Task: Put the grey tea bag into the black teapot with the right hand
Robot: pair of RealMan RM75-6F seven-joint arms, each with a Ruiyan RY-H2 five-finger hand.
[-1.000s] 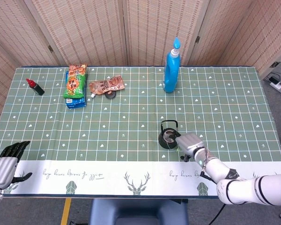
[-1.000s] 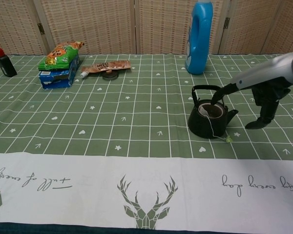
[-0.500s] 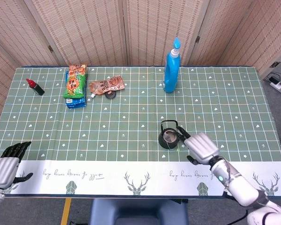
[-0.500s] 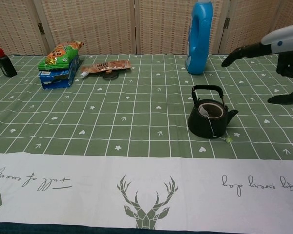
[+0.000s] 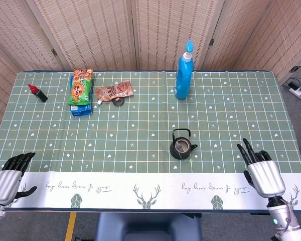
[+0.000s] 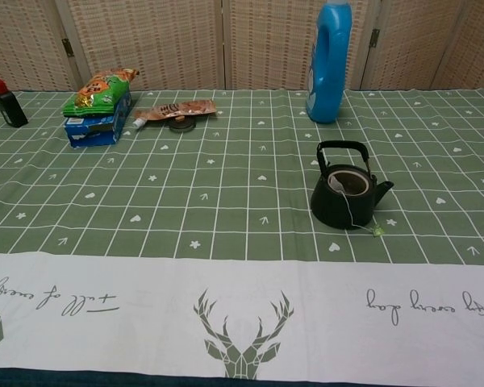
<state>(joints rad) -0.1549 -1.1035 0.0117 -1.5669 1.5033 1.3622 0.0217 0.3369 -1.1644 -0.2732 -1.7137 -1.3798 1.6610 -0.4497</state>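
Note:
The black teapot (image 5: 181, 146) (image 6: 347, 197) stands on the green checked cloth, right of centre. The grey tea bag (image 6: 340, 183) lies inside its open mouth; its white string hangs over the front wall to a small green tag (image 6: 378, 231) on the cloth. My right hand (image 5: 262, 170) is at the front right edge of the table, well right of the teapot, fingers spread and holding nothing. My left hand (image 5: 7, 176) is at the front left corner, fingers apart and empty. The chest view shows neither hand.
A blue detergent bottle (image 5: 183, 72) (image 6: 329, 59) stands behind the teapot. At the back left lie a snack bag on a blue box (image 5: 80, 93), a brown pouch (image 5: 114, 91) with a dark lid, and a small black bottle with a red cap (image 5: 37, 93).
My right hand has drawn back from the teapot to the front right table edge, leaving the chest view. The tea bag stays in the pot. The left hand has barely moved.

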